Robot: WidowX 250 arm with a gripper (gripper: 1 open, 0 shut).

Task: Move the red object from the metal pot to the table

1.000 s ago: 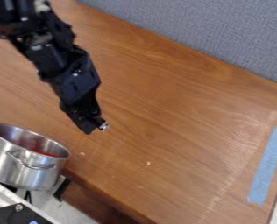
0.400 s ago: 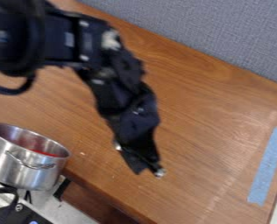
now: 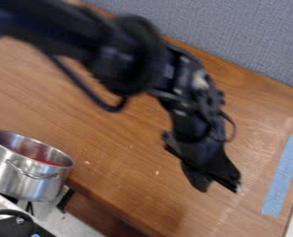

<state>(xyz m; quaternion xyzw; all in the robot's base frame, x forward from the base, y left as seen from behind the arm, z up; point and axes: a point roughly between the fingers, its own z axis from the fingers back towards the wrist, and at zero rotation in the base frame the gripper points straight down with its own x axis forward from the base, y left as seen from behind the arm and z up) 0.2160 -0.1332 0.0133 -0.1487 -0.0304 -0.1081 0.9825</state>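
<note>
Item: metal pot (image 3: pixel 25 167). Shiny steel, round, standing at the near left corner of the table (image 3: pixel 124 139), its left side just cut by the left edge of the view.

Item: red object (image 3: pixel 35 155). Lies inside the pot; only a red patch shows above the rim and as a reflection on the inner wall.

Item: gripper (image 3: pixel 232 187). Black, blurred, at the end of a dark arm that reaches in from the far left and slants down to the near right. Jaws somewhat apart, nothing between them. Tip hangs just above the wood, well apart from the pot.

Item: table. Brown wood grain. A strip of light blue tape (image 3: pixel 282 172) lies near its right edge, just right of the gripper.
</note>
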